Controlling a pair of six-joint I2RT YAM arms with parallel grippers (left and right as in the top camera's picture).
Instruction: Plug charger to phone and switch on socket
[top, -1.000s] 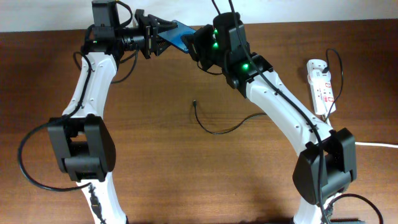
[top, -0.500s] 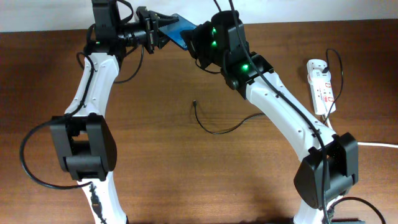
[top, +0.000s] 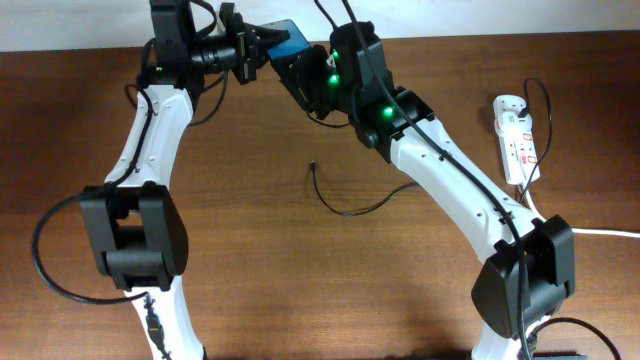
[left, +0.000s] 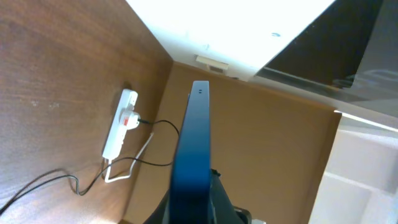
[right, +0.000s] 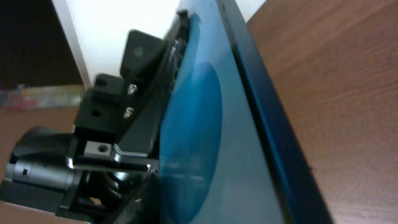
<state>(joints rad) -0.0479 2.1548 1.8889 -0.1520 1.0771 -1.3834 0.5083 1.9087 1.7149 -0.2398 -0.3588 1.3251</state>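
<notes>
The phone, blue-screened, is held in the air over the table's far edge between both arms. My left gripper is shut on it; in the left wrist view the phone stands edge-on between my fingers. My right gripper is letting go of its other end; the blue screen fills the right wrist view, with the left gripper behind it. The charger cable lies loose on the table, its plug tip free. The white socket lies at the right edge and also shows in the left wrist view.
The socket's thick white cord runs off the right side. The thin black cable passes under my right arm toward the socket. A white wall runs behind the table's far edge.
Both grippers have stayed near the far edge with the phone between them. The phone's far end has tilted more to the left. The charger cable and socket have not moved.
</notes>
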